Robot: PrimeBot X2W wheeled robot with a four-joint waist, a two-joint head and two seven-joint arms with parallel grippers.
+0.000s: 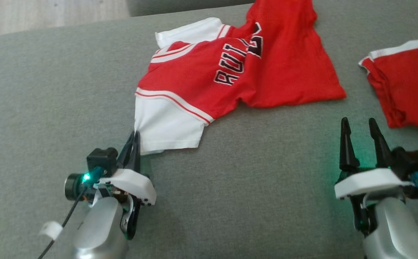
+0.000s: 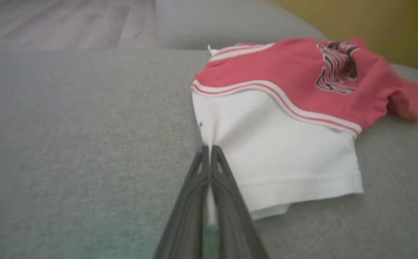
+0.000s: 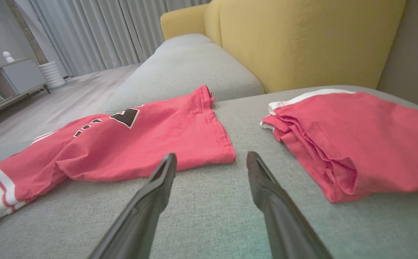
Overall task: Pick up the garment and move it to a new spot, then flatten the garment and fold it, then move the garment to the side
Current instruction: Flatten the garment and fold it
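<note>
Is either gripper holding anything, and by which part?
The left gripper is shut on the red jersey, pinching the edge of its white sleeve. The right gripper is open and empty.

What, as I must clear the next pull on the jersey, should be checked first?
1. Left gripper shut on the white edge of the jersey: ok.
2. Right gripper open, off the cloth: ok.
3. Jersey lying flat: not ok, its red half is creased at the lettering.
4. Jersey apart from the folded red garment: ok.
5. How many layers are pinched: cannot tell.
</note>
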